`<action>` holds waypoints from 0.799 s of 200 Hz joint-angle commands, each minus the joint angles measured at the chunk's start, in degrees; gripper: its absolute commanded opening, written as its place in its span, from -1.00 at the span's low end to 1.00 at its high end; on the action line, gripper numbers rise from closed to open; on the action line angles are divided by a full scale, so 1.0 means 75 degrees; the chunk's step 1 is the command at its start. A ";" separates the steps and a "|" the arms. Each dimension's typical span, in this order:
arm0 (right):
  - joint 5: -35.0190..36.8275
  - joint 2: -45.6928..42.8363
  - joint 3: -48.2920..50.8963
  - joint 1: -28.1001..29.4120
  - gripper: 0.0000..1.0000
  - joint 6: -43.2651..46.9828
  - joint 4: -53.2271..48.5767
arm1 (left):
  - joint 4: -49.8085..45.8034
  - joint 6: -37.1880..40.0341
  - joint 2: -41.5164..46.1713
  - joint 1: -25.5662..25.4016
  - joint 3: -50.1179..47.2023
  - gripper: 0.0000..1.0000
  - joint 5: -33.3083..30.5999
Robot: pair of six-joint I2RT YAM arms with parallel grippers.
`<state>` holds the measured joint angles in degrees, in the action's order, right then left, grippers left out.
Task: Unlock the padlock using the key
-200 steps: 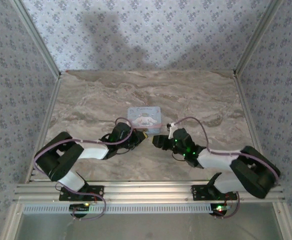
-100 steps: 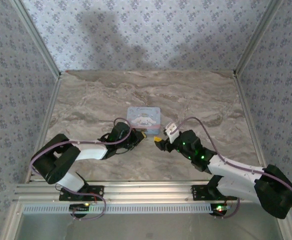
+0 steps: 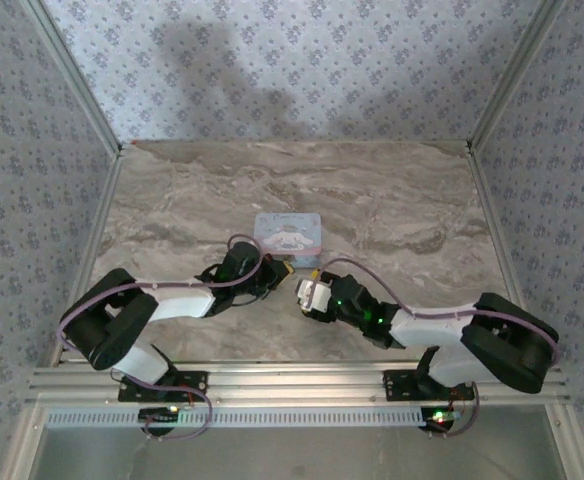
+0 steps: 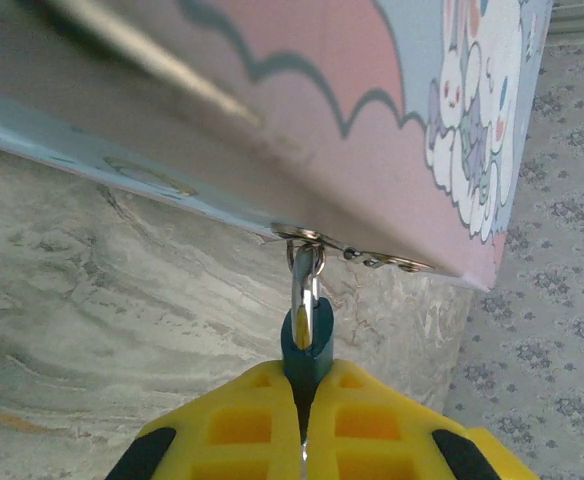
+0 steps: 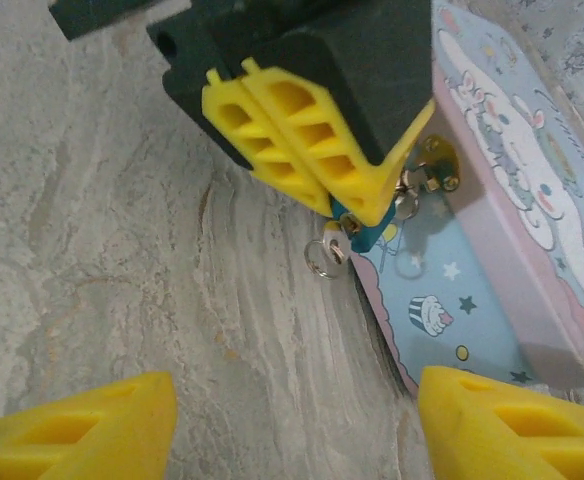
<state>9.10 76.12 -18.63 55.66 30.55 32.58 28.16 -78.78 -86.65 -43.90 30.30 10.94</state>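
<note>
The light-blue tin (image 3: 288, 234) lies mid-table on the marble tabletop (image 3: 402, 190). The left gripper (image 3: 284, 269) reaches its near edge, fingers seemingly pinched together. The right gripper (image 3: 310, 284) sits just beside it, slightly nearer and rightward.

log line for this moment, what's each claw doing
left claw: shut on small teal-blue block padlock hooked to light-blue cartoon-printed tin | right claw: open, facing tiny silvery metal key beside padlock
</note>
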 commanded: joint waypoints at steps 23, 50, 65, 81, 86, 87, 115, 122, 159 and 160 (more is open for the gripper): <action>0.0298 0.0627 -0.0111 0.0031 0.26 0.0281 0.1410 | 0.0055 -0.0077 0.0284 -0.0017 0.0248 -0.92 0.0026; 0.0275 0.0954 -0.0187 0.0012 0.22 0.0200 0.1678 | 0.0065 -0.0054 0.0273 -0.0017 0.0269 -0.93 0.0055; 0.0251 0.1172 -0.0247 0.0009 0.17 0.0155 0.1831 | 0.0063 -0.0053 0.0264 -0.0010 0.0266 -0.92 0.0071; 0.0285 0.1412 -0.0280 0.0004 0.15 0.0119 0.2116 | 0.0060 -0.0041 0.0257 -0.0012 0.0283 -0.93 0.0086; 0.0298 0.1463 -0.0294 0.0002 0.14 0.0115 0.2215 | 0.0060 -0.0041 0.0255 -0.0012 0.0286 -0.93 0.0083; 0.0298 0.1481 -0.0294 0.0005 0.13 0.0113 0.2234 | 0.0063 -0.0042 0.0250 -0.0009 0.0285 -0.93 0.0086; 0.0263 0.1864 -0.0409 -0.0004 0.10 0.0029 0.2571 | 0.0073 -0.0048 0.0225 -0.0013 0.0295 -0.93 0.0100; 0.0264 0.1933 -0.0444 -0.0003 0.07 -0.0001 0.2602 | 0.0071 -0.0043 0.0225 -0.0014 0.0302 -0.93 0.0102; 0.0228 0.2199 -0.0594 -0.0016 -0.05 -0.0065 0.2757 | 0.0042 -0.0042 0.0219 -0.0027 0.0306 -0.94 0.0106; 0.0228 0.2207 -0.0596 -0.0015 -0.05 -0.0059 0.2758 | 0.0042 -0.0042 0.0220 -0.0028 0.0307 -0.94 0.0109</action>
<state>10.31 91.22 -21.17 55.64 30.98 50.35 28.03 -78.76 -86.65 -43.90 30.41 11.14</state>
